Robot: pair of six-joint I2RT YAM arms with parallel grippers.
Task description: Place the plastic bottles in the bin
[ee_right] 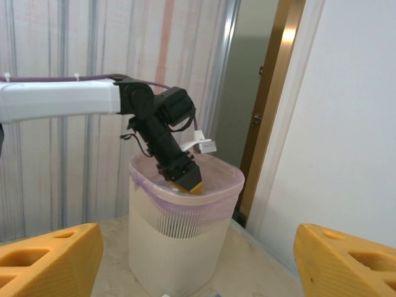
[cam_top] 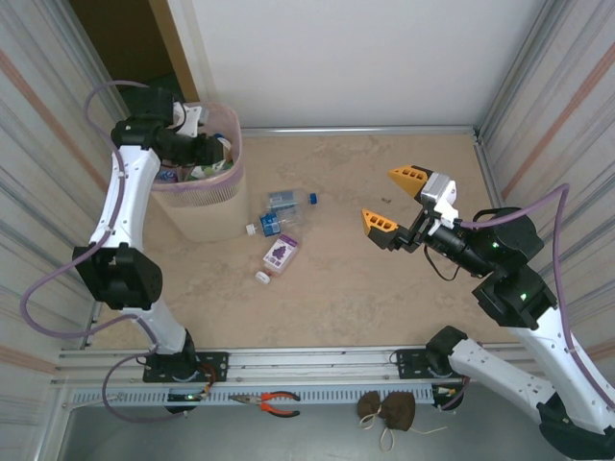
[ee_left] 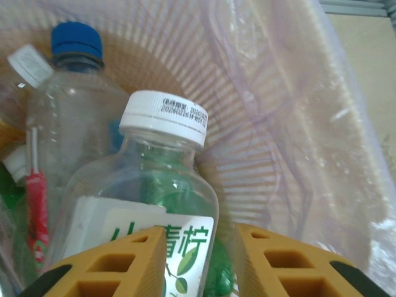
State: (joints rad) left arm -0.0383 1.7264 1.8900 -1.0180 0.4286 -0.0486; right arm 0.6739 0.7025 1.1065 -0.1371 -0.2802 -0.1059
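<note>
The bin [cam_top: 207,213], beige with a pink liner, stands at the far left and holds several plastic bottles. My left gripper [cam_top: 217,152] reaches down inside it. In the left wrist view its yellow fingers [ee_left: 124,266] are drawn in to a narrow gap and pinch nothing. Just beyond them lies a clear white-capped bottle [ee_left: 162,161], with a blue-capped one [ee_left: 73,93] behind. Three bottles lie on the floor right of the bin: a clear one [cam_top: 288,202], a blue-labelled one [cam_top: 272,224] and a purple-labelled one [cam_top: 280,252]. My right gripper [cam_top: 381,195] hangs open and empty mid-floor, facing the bin [ee_right: 179,247].
Corrugated walls close in both sides, with a white wall behind and a doorway [cam_top: 125,38] past the bin. Orange-handled pliers [cam_top: 274,403] and a brown pouch [cam_top: 389,409] lie on the rail at the near edge.
</note>
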